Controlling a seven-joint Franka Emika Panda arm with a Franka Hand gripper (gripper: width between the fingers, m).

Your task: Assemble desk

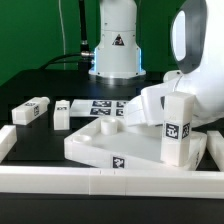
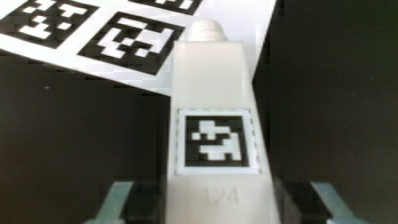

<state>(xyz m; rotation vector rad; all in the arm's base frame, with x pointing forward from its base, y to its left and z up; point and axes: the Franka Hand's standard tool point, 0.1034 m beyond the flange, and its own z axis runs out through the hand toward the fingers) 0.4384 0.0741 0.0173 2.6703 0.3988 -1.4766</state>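
Observation:
The white tray-like tabletop (image 1: 105, 148) lies in the middle of the table. One white leg (image 1: 177, 128) stands upright at its end on the exterior view's right. Two more legs (image 1: 32, 112) (image 1: 62, 113) lie on the exterior view's left. In the wrist view the upright leg (image 2: 217, 110) with a tag is seen lengthwise between my fingers (image 2: 121, 200), its tip pointing at the marker board (image 2: 107, 30). My gripper (image 2: 221, 196) is partly closed, holding this leg. In the exterior view my gripper (image 1: 142, 110) reaches down behind the tabletop, and its fingertips are hidden.
The marker board (image 1: 112, 105) lies behind the tabletop. A long white border rail (image 1: 110, 182) runs along the front, with a side piece (image 1: 8, 142) on the exterior view's left. The arm's base (image 1: 115, 50) stands at the back.

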